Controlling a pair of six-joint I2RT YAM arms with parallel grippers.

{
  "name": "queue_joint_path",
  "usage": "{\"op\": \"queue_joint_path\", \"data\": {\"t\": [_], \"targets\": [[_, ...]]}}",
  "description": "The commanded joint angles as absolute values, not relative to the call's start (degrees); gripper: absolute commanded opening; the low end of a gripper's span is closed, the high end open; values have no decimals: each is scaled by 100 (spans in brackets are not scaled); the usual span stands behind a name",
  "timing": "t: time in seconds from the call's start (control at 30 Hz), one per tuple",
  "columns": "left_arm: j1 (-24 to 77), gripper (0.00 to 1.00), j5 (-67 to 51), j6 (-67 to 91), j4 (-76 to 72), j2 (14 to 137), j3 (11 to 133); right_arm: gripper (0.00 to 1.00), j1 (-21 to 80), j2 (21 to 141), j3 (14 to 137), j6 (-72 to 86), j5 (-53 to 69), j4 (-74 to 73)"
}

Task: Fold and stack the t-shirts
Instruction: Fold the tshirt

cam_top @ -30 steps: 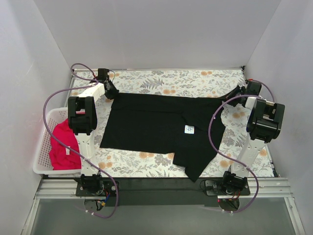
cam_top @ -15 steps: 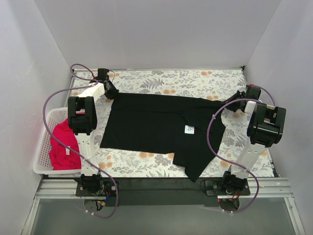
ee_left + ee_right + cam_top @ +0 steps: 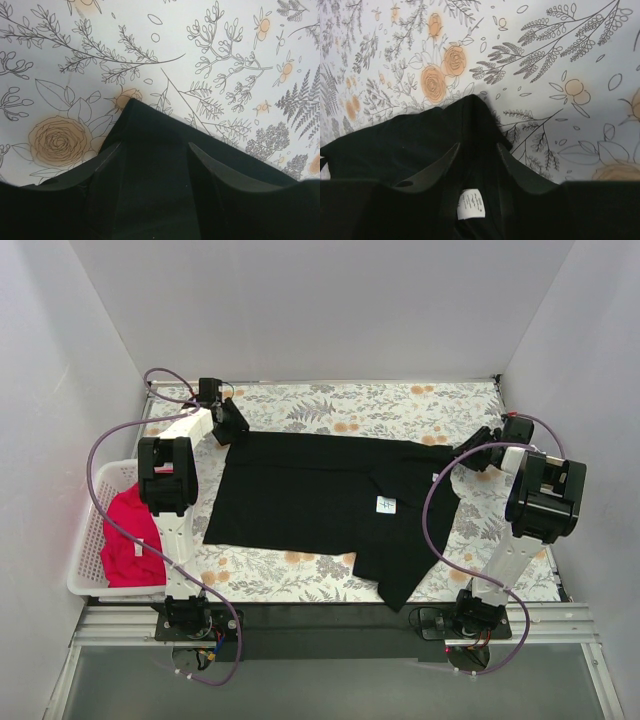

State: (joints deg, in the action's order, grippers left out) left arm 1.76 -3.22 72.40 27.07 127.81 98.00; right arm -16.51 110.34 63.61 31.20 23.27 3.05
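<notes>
Nearest, on the left, the red-pink t-shirt (image 3: 125,540) lies bunched in a white basket (image 3: 85,580). The black t-shirt (image 3: 310,495) lies spread on the floral counter (image 3: 350,405). Both arms reach low to its far corners, left tool (image 3: 230,426) and right tool (image 3: 465,453) with fingers apart over the cloth. They should probably lift straight up, so the corners lie flat

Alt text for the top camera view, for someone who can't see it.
A black t-shirt lies spread on a floral table, with the left end effector and right end effector at its far corners. A red-pink t-shirt sits in a white basket beside it.
</notes>
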Motion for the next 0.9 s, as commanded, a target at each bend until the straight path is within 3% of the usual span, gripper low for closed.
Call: {"op": "queue_joint_path", "data": {"t": [0.0, 0.03, 0.13, 0.33, 0.47, 0.67, 0.87], "targets": [[88, 52, -342, 6961, 3243, 12341, 9791, 41, -1592, 10285, 6364, 2646, 1970, 9], [105, 59, -360, 6926, 3252, 12253, 9800, 41, -1530, 10013, 6276, 2498, 1890, -157], [211, 63, -404, 6865, 3252, 11840, 9756, 41, -1161, 9425, 5987, 2260, 1443, -535], [886, 65, -220, 6952, 3217, 10769, 9099, 41, -308, 8342, 5152, 2250, 695, -817], [2175, 65, -149, 7259, 2813, 10223, 8368, 42, -185, 8095, 4615, 2276, 905, -835], [3653, 63, -220, 7857, 2303, 10467, 8225, 42, -176, 8095, 4114, 2171, 1300, -817], [4367, 58, -71, 8007, 2232, 11337, 8850, 42, -176, 8104, 4017, 2144, 1222, -809]]}}
